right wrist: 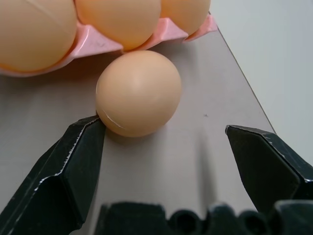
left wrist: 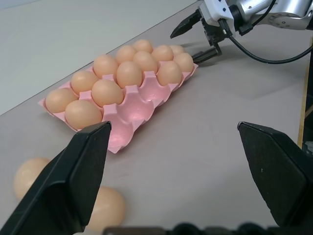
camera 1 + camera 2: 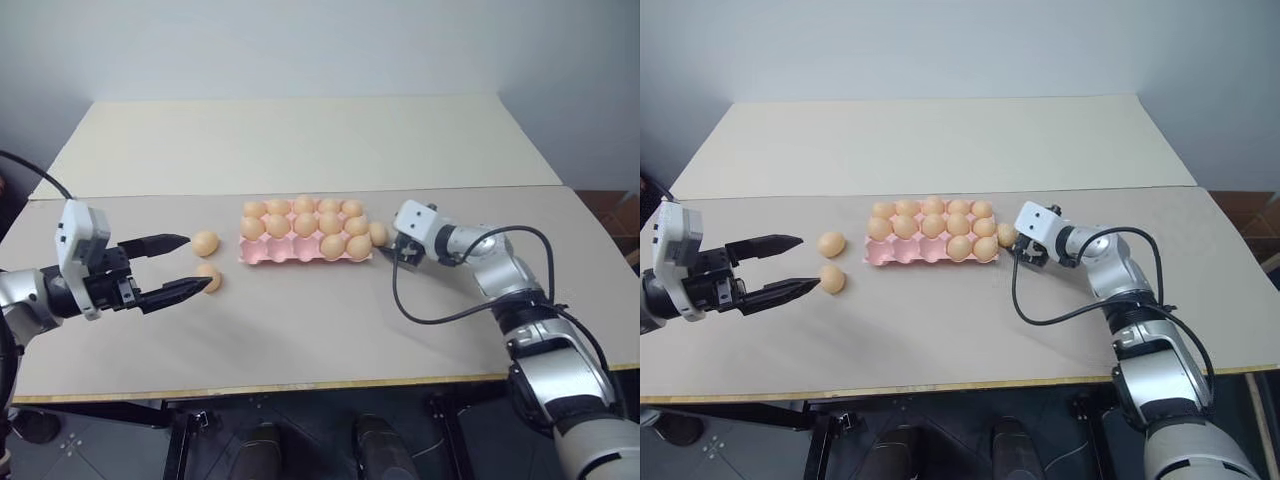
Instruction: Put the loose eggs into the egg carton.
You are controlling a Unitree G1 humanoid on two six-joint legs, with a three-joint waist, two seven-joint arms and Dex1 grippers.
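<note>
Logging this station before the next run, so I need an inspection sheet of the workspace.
Surface: beige table, a seam across it.
Job's things: pink egg carton, three near-row cups empty; two loose eggs at its left, one egg on the table at its right end.
Clutter: nothing seen.
Grippers: left gripper open beside the two eggs; right gripper open by the single egg.
Cables: black cable looping off the right arm.
Surroundings: plain wall.
</note>
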